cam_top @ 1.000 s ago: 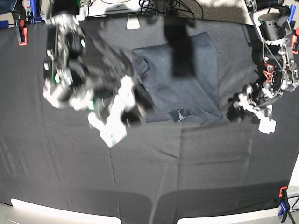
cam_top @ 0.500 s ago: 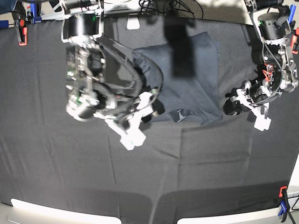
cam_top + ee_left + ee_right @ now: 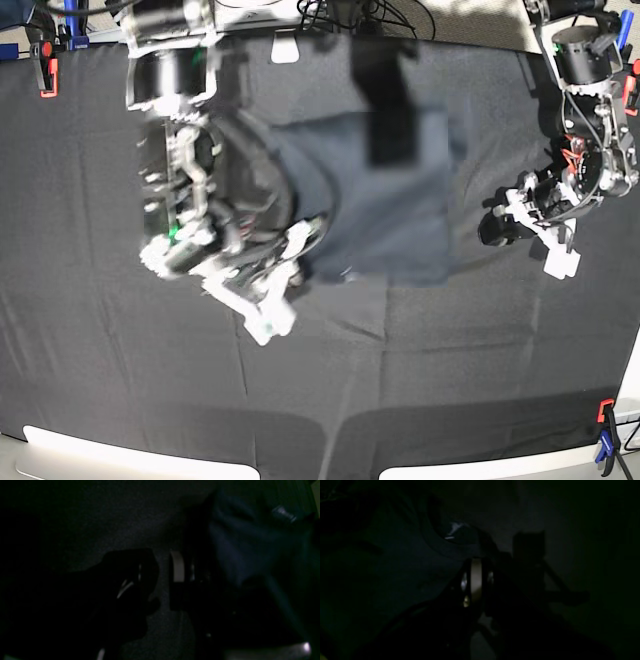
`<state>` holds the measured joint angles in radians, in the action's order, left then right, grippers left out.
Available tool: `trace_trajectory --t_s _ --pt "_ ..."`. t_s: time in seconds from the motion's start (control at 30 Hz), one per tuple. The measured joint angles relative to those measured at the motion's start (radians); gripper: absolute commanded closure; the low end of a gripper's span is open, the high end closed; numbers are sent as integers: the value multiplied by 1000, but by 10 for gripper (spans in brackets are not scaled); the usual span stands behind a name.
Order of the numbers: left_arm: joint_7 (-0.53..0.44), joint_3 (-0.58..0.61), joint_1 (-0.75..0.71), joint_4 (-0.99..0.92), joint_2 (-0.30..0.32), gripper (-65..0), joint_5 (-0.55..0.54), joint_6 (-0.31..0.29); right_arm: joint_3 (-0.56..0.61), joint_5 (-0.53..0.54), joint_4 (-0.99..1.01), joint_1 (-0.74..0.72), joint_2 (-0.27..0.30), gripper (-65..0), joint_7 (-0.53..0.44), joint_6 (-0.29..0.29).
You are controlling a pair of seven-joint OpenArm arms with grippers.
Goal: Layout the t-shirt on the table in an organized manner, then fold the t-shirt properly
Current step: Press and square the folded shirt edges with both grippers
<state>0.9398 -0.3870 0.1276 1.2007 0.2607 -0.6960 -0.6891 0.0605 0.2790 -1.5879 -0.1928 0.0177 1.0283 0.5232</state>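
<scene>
The dark t-shirt (image 3: 390, 210) lies folded into a rough rectangle at the middle back of the black table (image 3: 400, 380), and it looks smeared by motion. My right gripper (image 3: 305, 240) is shut on its lower left edge. In the right wrist view the fingers (image 3: 476, 580) are pressed together beside the t-shirt (image 3: 395, 567), whose collar and white tag (image 3: 453, 530) show just beyond. My left gripper (image 3: 497, 228) hovers open just off the shirt's right edge. In the left wrist view only tablecloth shows in the left gripper (image 3: 161, 580), with the t-shirt (image 3: 245, 542) to the right.
A red clamp (image 3: 47, 65) sits at the back left corner, and a red and blue clamp (image 3: 605, 420) at the front right. Pale table edges (image 3: 130, 455) show along the front. Cables and gear lie behind the back edge (image 3: 340, 15).
The right arm swung in to the shirt's lower left edge and its gripper went from half open to shut. The shirt has shifted slightly left and blurred. The left arm barely moved.
</scene>
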Motion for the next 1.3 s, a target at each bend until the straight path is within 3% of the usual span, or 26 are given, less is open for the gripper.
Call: trace_trajectory --t_s 0.07,0.2,0.33,0.43,0.53,0.73,0.9,1.07,1.2,1.3 --pt "0 0 0 0 0 -130 0 0 2 1 0 8 0 -17 0 0" --pt "0 0 0 0 0 -130 0 0 2 12 0 -3 -1 -180 -40 11" --pt "64 -1 -3 22 3 -130 -106 0 -3 196 -12 -61 1 -189 53 103" --pt "110 0 -3 73 20 -130 -211 0 0 326 -60 -104 -2 -188 124 113" --pt "112 -2 -21 170 27 -130 -243 1 -1 341 -82 -109 -6 -187 121 113" --pt "130 0 -187 420 13 -129 -241 -1 1 282 -77 -55 -4 -185 122 114" --pt "63 -1 -356 502 -61 -129 -238 0 2 161 -38 17 -5 -185 0 114" --pt "26 1 -481 493 -169 -129 -93 0 1 116 118 21 -7 -185 -77 118" --pt "11 0 -502 494 -174 -129 -50 0 2 28 253 24 -6 -185 -149 121" --pt "10 0 -507 491 -174 -129 13 -1 1 35 296 21 -7 -184 -168 121"
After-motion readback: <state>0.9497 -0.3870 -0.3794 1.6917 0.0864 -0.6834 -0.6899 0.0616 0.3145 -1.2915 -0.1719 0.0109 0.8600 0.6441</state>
